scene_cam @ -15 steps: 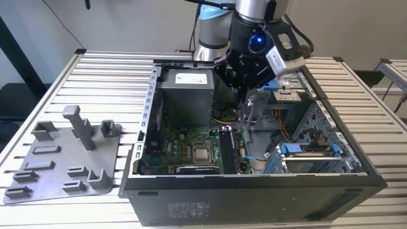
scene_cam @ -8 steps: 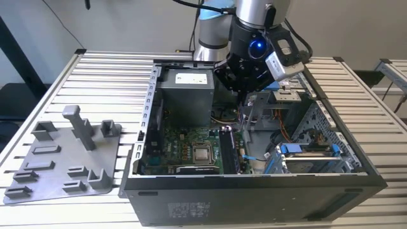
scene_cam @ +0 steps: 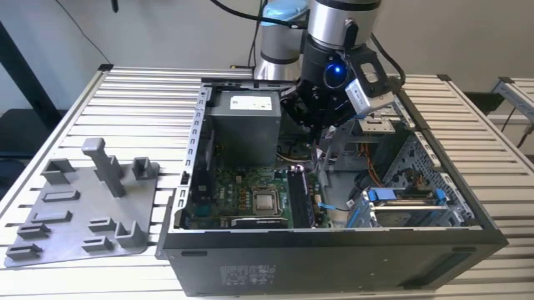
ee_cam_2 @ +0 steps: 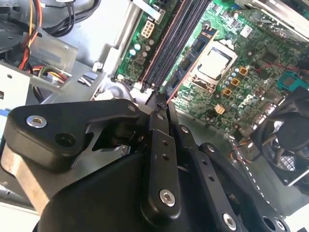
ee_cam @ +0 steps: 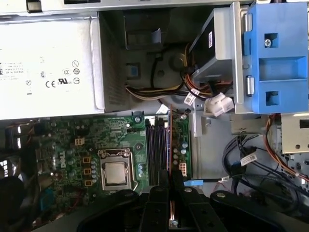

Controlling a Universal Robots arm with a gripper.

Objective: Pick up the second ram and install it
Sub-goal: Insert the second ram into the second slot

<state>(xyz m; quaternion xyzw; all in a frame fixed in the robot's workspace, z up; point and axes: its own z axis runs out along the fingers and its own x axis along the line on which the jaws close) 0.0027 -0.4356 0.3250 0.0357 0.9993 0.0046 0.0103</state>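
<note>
Holding the ram edge-on in the gripper, with jaws closed down to the board's thickness, upper middle of the exterior view, inside the open case. Seen in the first wrist view as a thin coppery line running out from between the fingers, just above and along the black slots beside the CPU socket; apparently not yet seated. To do this well: keep the stick parallel to the chosen slot and plumb, not canted end to end. Match the notch to the slot key before pressing; cannot tell the notch's side from here. Check that the end latches stand open. Lower straight, with even pressure over both ends, and ease off at any hard resistance rather than forcing. Mind the cables near the slots' far end and the drive cage at lower right of the exterior view.
</note>
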